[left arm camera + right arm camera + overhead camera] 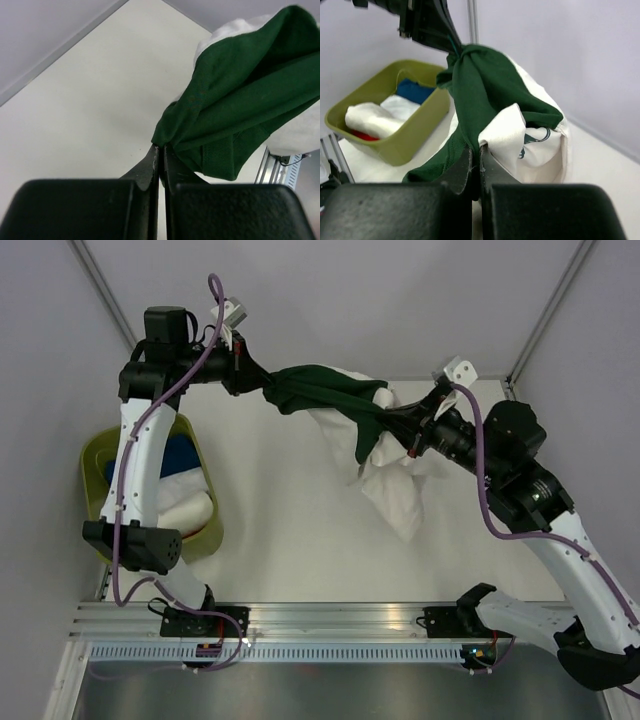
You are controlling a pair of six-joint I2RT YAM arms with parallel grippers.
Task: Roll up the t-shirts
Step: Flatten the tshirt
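The left pincer pinches the dark green and white t-shirt at its left end, the right pincer at its right. The white part dangles beneath.

To your left an olive-green bin on the pale table, inside it a white cloth roll, blue cloth, a red scrap, aluminium rail nearest you.

The right gripper has its jaws pressed together on a fold of the dark green and white t-shirt, which stretches up to the left gripper pinching its far end. The white part, printed in dark ink, bunches beneath the green. To the left on the surface, an olive bin holds white cloth, blue cloth and red cloth.
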